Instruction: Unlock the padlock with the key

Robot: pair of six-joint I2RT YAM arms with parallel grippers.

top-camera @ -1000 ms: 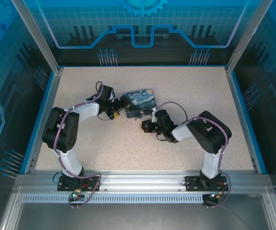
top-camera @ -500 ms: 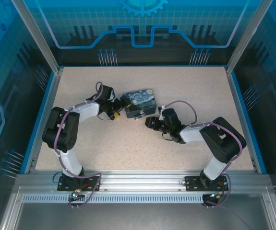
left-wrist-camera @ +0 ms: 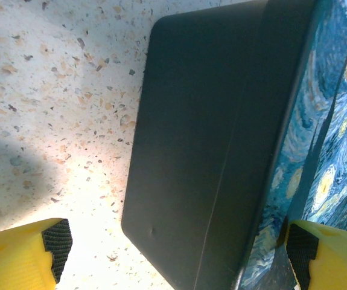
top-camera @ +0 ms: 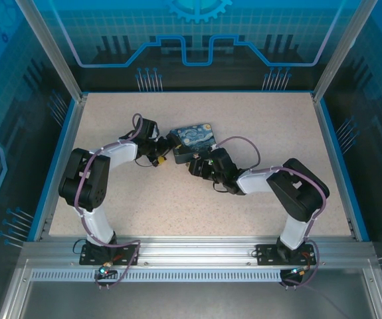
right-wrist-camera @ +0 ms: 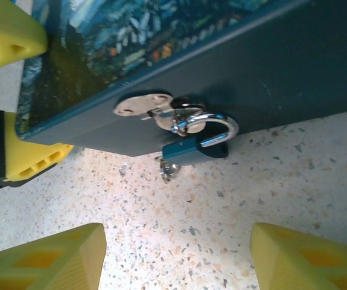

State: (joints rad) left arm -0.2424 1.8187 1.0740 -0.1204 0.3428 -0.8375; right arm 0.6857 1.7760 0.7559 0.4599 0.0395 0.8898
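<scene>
While the left fingers (left-wrist-camera: pixel 23 258) sit spread on either side of the painted box (left-wrist-camera: pixel 209 139), the right fingers (right-wrist-camera: pixel 46 260) hang partly open and empty near the padlock (right-wrist-camera: pixel 191 145), which dangles from the box's hasp (right-wrist-camera: pixel 140 104) by the counter (right-wrist-camera: pixel 221 217).

Speckled beige desk (top-camera: pixel 264 126) with blue edging, enclosed by translucent blue walls (top-camera: pixel 111 30) printed with circuit lines; aluminium rail (top-camera: pixel 197 251) along near edge.

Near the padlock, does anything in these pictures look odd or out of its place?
Nothing looks damaged. One oddity: a small silvery piece sticks out below the padlock, which hangs on the hasp of the painted box; whether it is the key is unclear. The right gripper is open and empty.
</scene>
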